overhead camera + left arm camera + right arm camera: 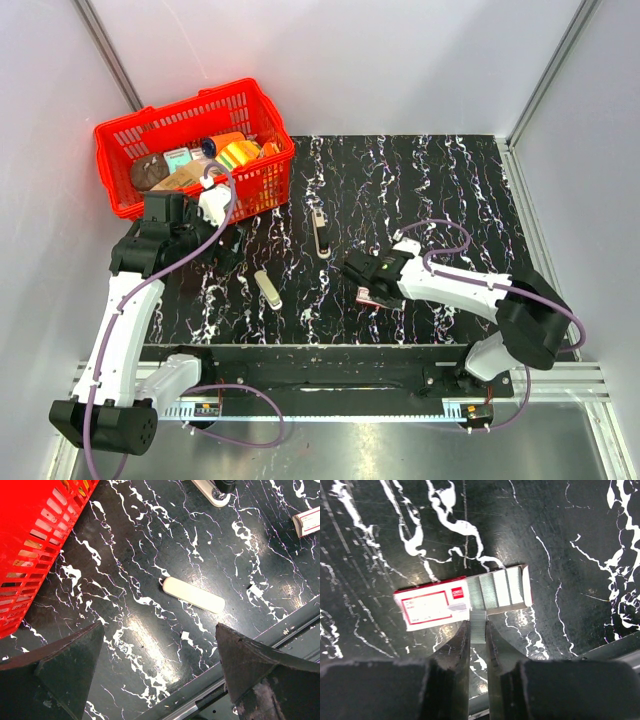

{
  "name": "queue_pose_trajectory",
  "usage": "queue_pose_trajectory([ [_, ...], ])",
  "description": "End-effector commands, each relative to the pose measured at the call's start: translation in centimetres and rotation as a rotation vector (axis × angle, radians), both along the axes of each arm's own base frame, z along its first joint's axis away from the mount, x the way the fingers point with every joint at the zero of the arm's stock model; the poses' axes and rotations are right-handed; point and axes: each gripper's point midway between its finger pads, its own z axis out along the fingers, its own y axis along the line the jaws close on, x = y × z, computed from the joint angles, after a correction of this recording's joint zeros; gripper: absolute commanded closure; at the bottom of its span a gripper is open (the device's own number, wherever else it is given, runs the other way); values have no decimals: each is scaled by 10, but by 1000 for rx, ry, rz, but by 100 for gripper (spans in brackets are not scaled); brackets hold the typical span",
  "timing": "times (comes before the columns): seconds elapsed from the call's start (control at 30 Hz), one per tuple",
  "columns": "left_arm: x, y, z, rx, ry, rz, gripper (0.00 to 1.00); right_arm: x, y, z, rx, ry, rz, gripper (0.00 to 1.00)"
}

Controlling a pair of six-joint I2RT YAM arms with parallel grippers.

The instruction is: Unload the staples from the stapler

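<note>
The stapler (320,235), a slim dark bar with a silver-cream top piece, lies on the black marbled table mid-field; its end shows at the top of the left wrist view (214,490). My right gripper (366,282) (478,630) is shut on a short strip of staples (478,624), held just above the near edge of an open red-and-white staple box (462,602) (378,297) with more strips inside. My left gripper (222,252) (160,680) is open and empty, hovering near the basket, apart from the stapler.
A pale cream bar (268,288) (193,594) lies between the arms, ahead of the left gripper. A red basket (115,170) (30,555) full of items stands at the back left. The table's front rail (250,650) runs close below the left gripper.
</note>
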Motion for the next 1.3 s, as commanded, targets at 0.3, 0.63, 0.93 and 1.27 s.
queue_pose_trajectory([
  [0.3, 6, 0, 4, -4, -26, 0, 1, 7, -3, -6, 62, -13, -59, 100],
  [0.63, 8, 0, 2, -2, -22, 0, 1, 5, -8, -20, 65, 16, -67, 100],
  [0.93, 8, 0, 3, -3, -25, 1, 1, 2, -10, -28, 52, 42, -64, 100],
  [1.27, 7, 1, 1, 1, -24, 3, 1, 0, -14, -33, 42, 50, -69, 100],
])
